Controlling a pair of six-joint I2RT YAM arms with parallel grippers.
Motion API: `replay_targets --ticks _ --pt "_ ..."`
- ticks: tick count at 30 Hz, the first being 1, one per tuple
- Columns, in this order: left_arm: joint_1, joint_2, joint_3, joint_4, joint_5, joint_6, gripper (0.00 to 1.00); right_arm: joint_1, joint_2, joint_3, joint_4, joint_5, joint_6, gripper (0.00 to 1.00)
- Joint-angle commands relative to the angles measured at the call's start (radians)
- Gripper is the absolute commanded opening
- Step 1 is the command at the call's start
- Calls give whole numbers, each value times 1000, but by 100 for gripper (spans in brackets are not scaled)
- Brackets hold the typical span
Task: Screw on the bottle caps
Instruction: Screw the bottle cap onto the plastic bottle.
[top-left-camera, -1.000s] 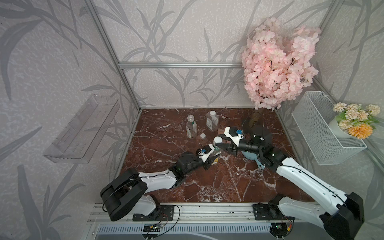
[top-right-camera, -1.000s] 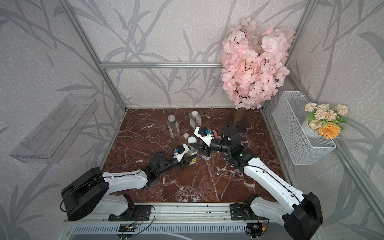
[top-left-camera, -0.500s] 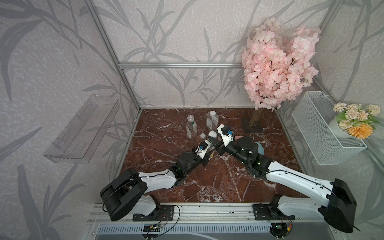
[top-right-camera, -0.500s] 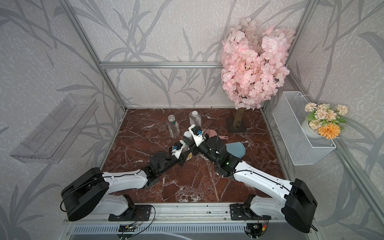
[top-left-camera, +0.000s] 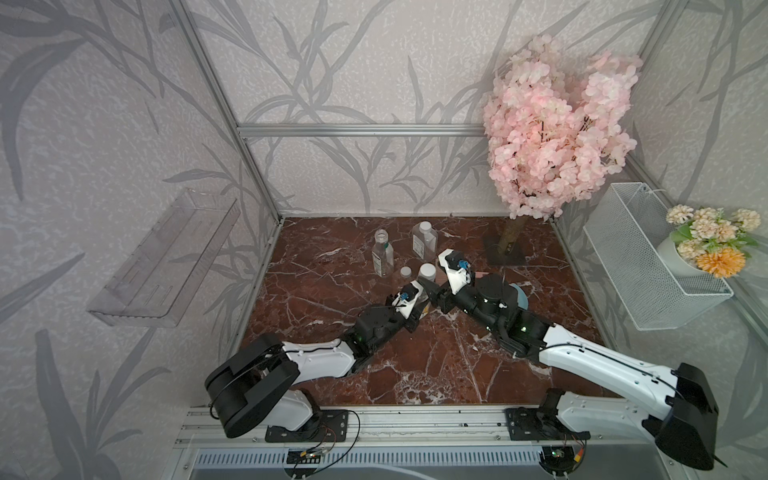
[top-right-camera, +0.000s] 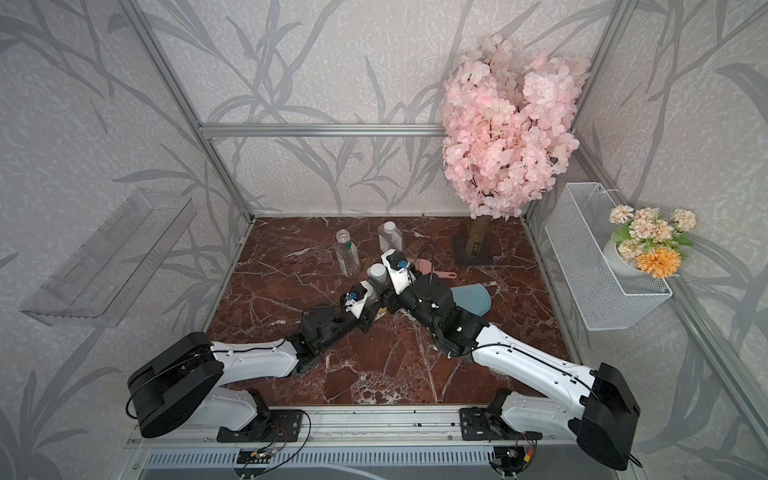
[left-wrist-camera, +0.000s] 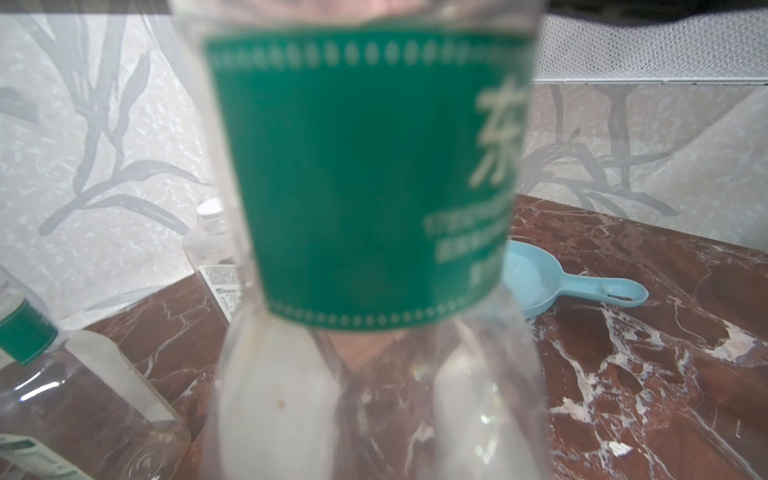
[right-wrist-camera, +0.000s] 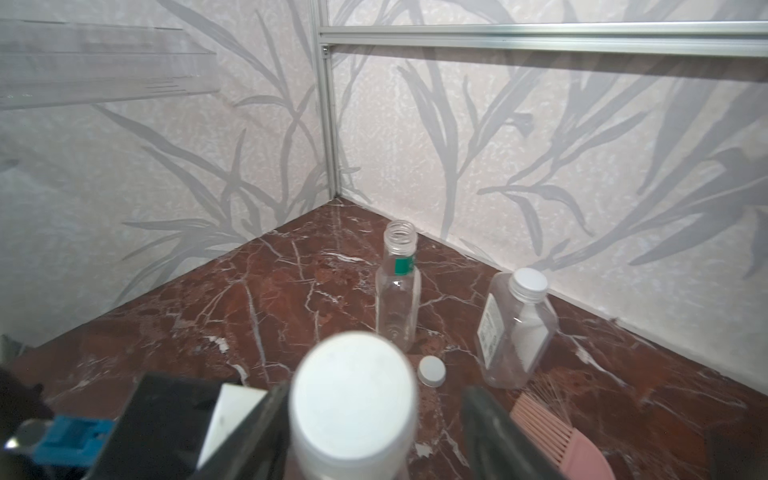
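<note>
Right wrist view: the right gripper (right-wrist-camera: 374, 432) has its jaws apart on either side of a white cap (right-wrist-camera: 353, 399) that sits on a bottle neck. A gap shows on one side, so it clamps nothing. Beyond it, the squarer bottle (right-wrist-camera: 515, 328) wears its cap and the open round bottle (right-wrist-camera: 397, 291) shows a bare threaded neck. A loose cap (right-wrist-camera: 431, 371) lies on the marble table (right-wrist-camera: 208, 316), near both bottles and touching neither.

Left wrist view: the green-labelled bottle (left-wrist-camera: 365, 174) fills the frame, upright and close to the lens.

In both top views the left gripper (top-left-camera: 419, 305) is closed on that bottle near the middle of the table, under the white cap.

By my reading, one bottle is finished. The held one has its cap seated, though I cannot tell how tight. The open round bottle and the loose cap are left to do.
</note>
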Motion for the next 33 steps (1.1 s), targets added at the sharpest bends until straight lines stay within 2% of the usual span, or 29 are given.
replay_targets --ticks 1,5,10,14,16,19,25,28,33 --pt "-4 14 43 115 -16 -10 19 4 -62 16 -146 -40 -6 86" --pt "-3 27 52 108 -13 -15 19 5 -139 24 -252 -112 -21 99" --pt "0 10 47 93 19 -2 19 -38 -250 33 -409 -295 -87 99" --pt "2 -16 25 99 92 16 19 -220 -333 42 -478 -570 -132 99" --pt "2 -27 13 106 151 25 19 -335 -350 55 -465 -766 -156 99" --pt "0 -40 -2 114 236 33 19 -474 -317 110 -407 -1017 -120 100" --pt "0 -60 -6 106 398 48 19 -492 -162 283 -476 -1280 -240 100" --pt "-2 -71 3 92 438 51 19 -489 -92 329 -489 -1353 -285 100" --pt "-1 -85 15 56 468 58 19 -464 -9 387 -556 -1350 -386 98"
